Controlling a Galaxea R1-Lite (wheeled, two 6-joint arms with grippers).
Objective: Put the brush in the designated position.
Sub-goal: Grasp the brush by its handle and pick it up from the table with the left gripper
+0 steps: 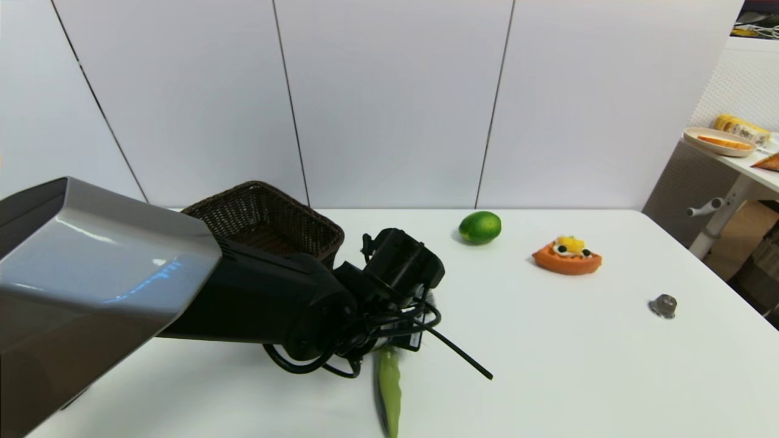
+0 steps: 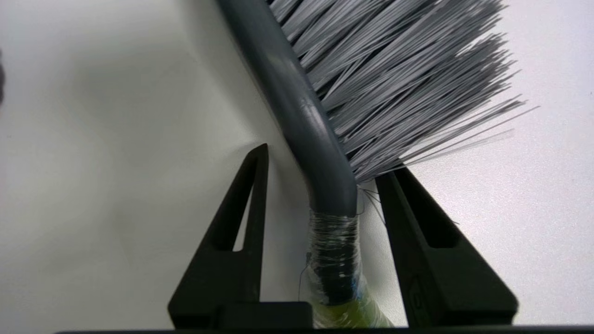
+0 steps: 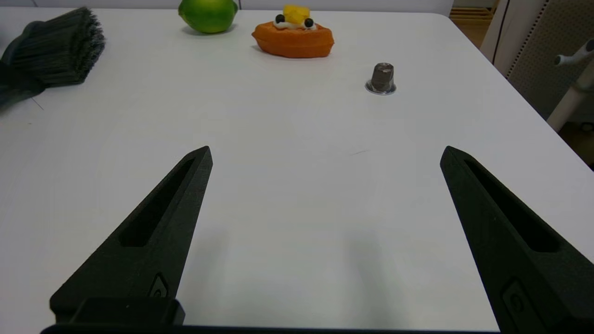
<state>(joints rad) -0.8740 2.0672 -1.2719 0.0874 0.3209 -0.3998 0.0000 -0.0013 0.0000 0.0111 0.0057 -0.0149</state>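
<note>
Left wrist view: brush (image 2: 306, 116) neck lies between the left end effector's (image 2: 325, 162) parted fingers.

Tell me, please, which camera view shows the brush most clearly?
The left wrist view: the brush fills it, its neck between the open fingers of the left gripper. The head view shows only the green handle below the arm. The right wrist view shows only the bristles at the edge.

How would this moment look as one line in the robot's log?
left gripper: open, straddling brush neck | brush: lying on table | right gripper: open, idle | basket: behind left arm
</note>
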